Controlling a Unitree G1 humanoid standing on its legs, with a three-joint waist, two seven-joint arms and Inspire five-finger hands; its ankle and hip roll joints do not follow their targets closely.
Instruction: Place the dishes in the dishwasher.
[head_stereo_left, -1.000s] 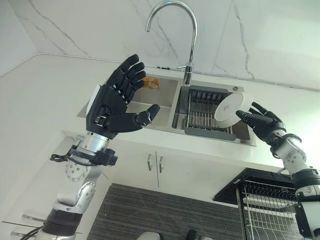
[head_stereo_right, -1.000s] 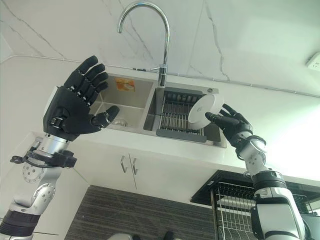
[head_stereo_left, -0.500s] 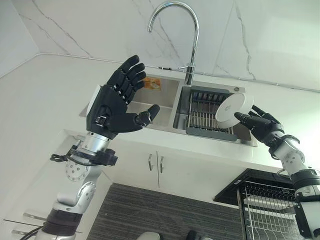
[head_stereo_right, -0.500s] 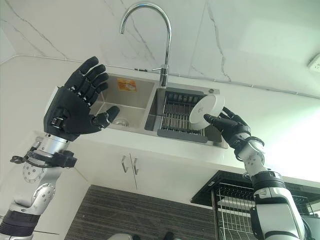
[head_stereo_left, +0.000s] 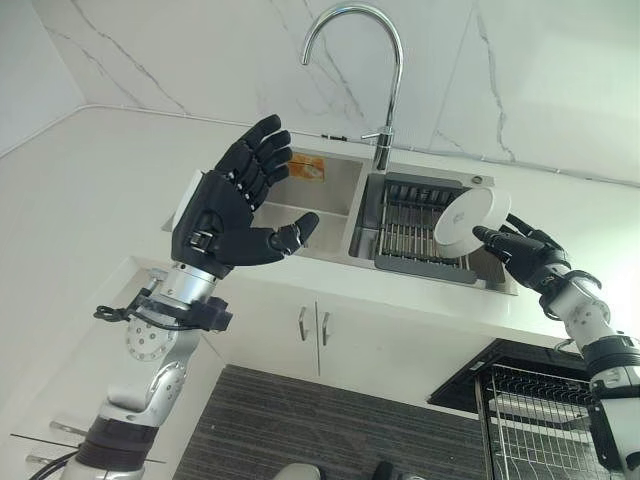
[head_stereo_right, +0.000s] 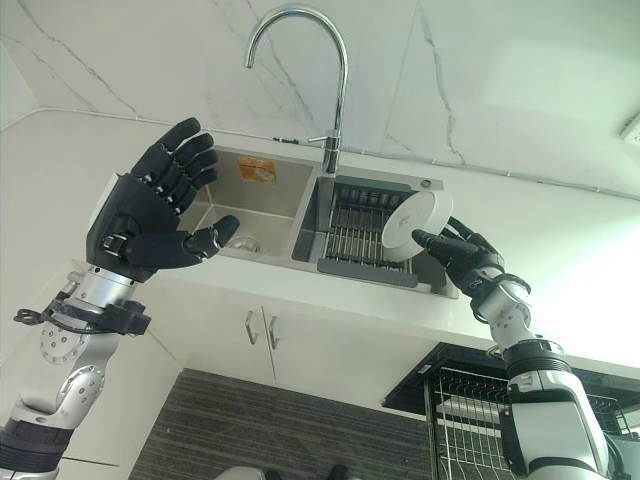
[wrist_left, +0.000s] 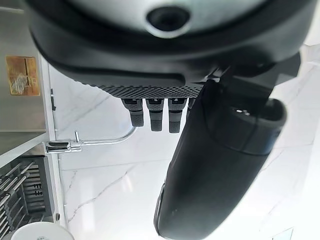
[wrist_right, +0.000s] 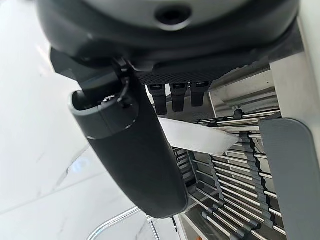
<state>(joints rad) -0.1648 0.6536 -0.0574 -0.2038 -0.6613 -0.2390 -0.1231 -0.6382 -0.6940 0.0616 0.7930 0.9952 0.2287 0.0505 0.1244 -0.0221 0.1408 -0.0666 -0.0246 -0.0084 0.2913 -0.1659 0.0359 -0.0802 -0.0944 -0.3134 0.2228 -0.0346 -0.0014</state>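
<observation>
Right eye view, right robot hand (head_stereo_right: 462, 257) open around white plate (head_stereo_right: 414, 226), above sink rack (head_stereo_right: 352, 240)

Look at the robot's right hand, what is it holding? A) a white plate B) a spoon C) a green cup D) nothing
D: the right hand holds nothing yet, its thumb and fingers open around a white plate, above the drying rack in the sink.

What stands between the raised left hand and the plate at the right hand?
The tap, rising behind the sink's divider between left hand and plate, in both eye views.
</observation>
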